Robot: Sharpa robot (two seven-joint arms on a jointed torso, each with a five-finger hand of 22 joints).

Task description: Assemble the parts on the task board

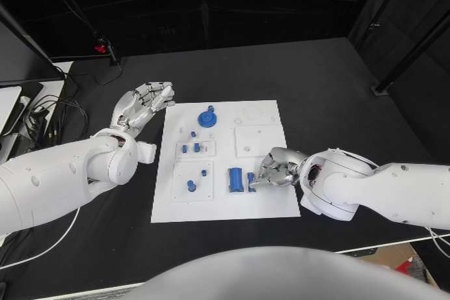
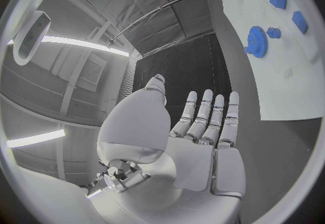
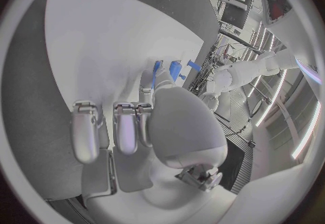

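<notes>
Right robot hand (image 1: 275, 169), fingers curled down at the small blue plastic cylinder (image 1: 250, 181) on the white task board (image 1: 265, 205), grip unclear, risks knocking it over; left robot hand (image 1: 145, 103) spread, idle.

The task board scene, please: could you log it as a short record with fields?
board: white plate in the middle of the black table
gear: blue, at the board's far end
cylinders: two blue parts at the board's near right, by the right hand
left hand: off the board's far left corner, fingers apart, holding nothing
right hand: at the board's right edge, fingers curled down beside the cylinders; a grip cannot be told
</notes>
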